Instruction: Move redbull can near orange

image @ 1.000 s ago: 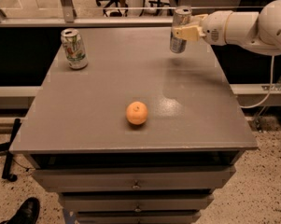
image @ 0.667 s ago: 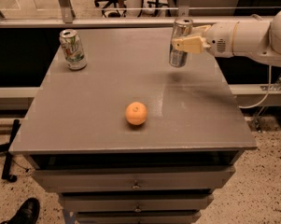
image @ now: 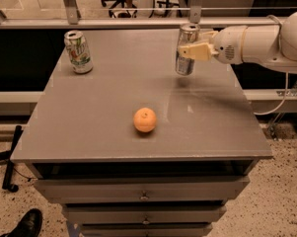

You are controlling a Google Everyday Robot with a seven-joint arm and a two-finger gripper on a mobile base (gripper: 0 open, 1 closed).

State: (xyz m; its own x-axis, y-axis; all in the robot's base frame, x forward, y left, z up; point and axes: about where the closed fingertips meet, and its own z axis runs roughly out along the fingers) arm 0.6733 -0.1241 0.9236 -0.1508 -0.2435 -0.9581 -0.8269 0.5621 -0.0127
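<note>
Holding the tall slim silver-grey metal redbull can [image: 184, 66] in the cream two-finger gripper [image: 190, 51], fingers closed round its middle, I judge it to be just clear of the surface, with a shadow underneath. Grasp is done; carry and put-down are left. The small round orange [image: 145, 120] sits well apart from the gripper, nearer the camera and to picture-left. A short white-and-green soda can [image: 78, 52] stands far to the gripper's picture-left, not my target. Below the gripper there's a flat grey tabletop [image: 98, 112] over grey drawers [image: 143, 189]. Behind it I see a rail and office chair bases [image: 119, 0].
</note>
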